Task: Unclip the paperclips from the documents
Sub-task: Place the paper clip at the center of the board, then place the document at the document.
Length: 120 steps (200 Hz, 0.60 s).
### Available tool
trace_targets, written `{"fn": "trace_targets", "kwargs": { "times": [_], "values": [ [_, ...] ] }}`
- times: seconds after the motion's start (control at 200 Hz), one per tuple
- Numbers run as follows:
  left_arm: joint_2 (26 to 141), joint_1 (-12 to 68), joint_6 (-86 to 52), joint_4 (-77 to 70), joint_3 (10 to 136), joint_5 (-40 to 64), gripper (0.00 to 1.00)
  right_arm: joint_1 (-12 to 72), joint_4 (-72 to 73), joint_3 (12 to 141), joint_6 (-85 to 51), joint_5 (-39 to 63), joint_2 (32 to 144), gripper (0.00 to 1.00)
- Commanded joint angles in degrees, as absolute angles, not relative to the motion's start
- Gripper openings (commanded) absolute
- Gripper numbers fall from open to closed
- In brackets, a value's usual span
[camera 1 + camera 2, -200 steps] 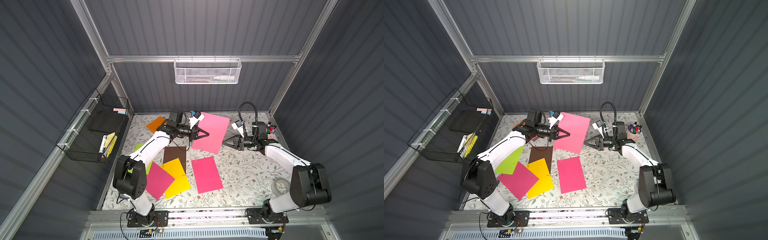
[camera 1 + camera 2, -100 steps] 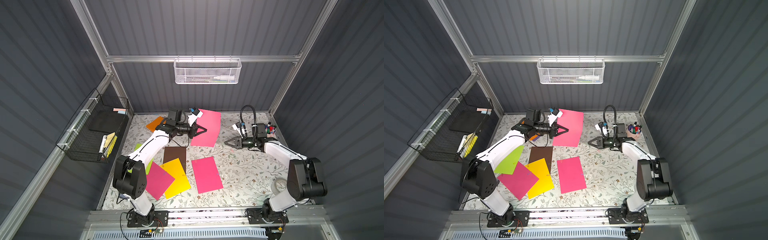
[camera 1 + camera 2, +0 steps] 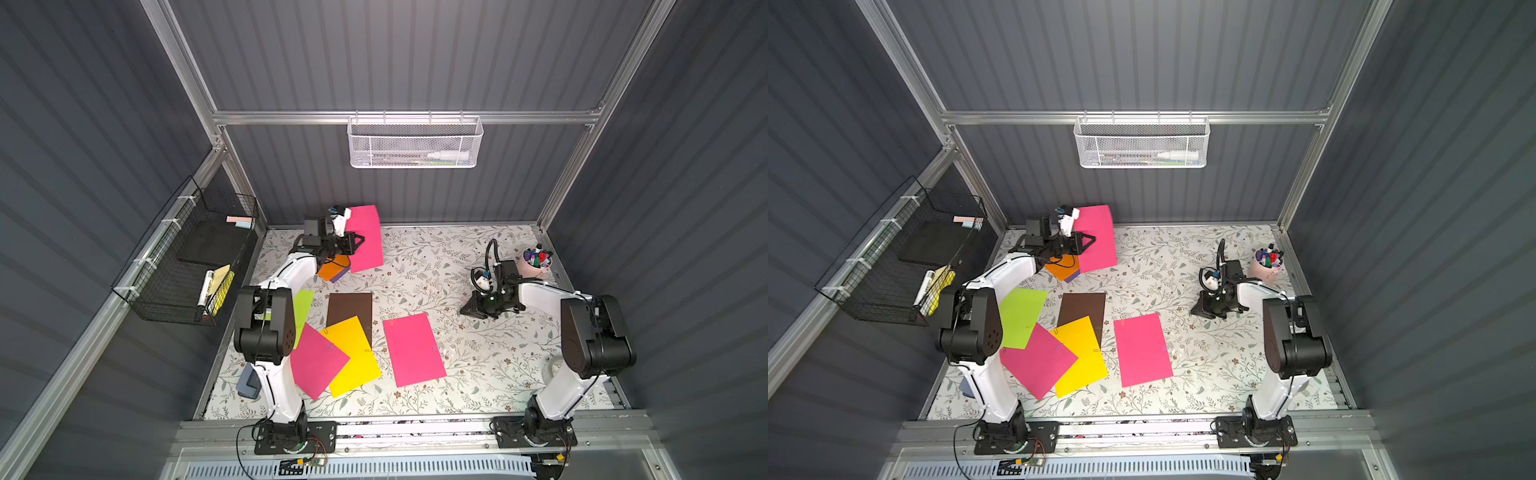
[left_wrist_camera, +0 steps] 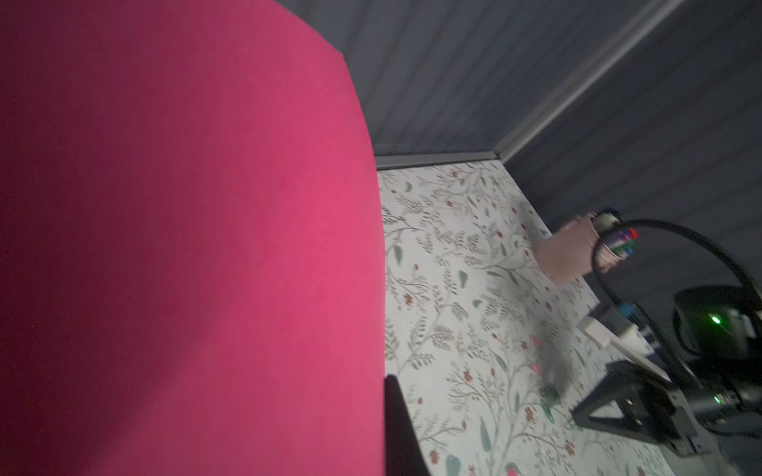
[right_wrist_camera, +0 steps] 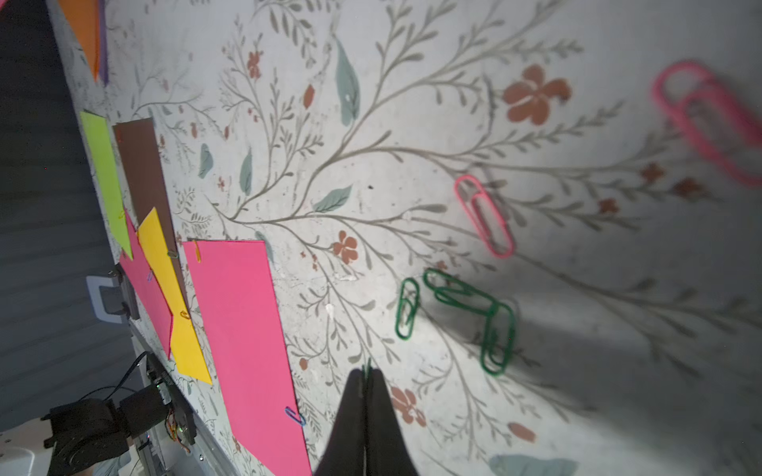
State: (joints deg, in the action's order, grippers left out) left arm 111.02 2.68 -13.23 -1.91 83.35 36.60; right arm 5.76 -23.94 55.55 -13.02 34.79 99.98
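Floral tabletop (image 5: 288, 173), green paperclips (image 5: 453, 293) near right gripper (image 5: 365, 373)

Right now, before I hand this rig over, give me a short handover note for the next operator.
Left end effector: shut on the raised pink sheet at the back.
Right end effector: shut, apparently pinching a green paperclip.
Done: loose clips lie on the table near it.
Left: the flat pink sheet carries a blue clip and an orange clip; the yellow sheet is clipped too.
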Motion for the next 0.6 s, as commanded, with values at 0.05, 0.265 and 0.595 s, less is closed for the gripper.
{"fn": "trace_targets", "kwargs": {
  "times": [0.05,0.265,0.595],
  "values": [
    [117.8,-1.7,-17.1,-5.8,87.6,35.1,0.00,5.5,-29.4,58.1,-14.2,29.4,101.4,0.20],
    [122.3,-4.7,-18.1,-5.5,88.7,29.7,0.00,6.9,-30.9,57.5,-13.5,24.8,97.6,0.44],
    [124.8,-6.0,-18.6,0.0,90.9,11.4,0.54,13.2,-37.1,61.1,-12.0,15.9,94.0,0.60]
  ]
}}
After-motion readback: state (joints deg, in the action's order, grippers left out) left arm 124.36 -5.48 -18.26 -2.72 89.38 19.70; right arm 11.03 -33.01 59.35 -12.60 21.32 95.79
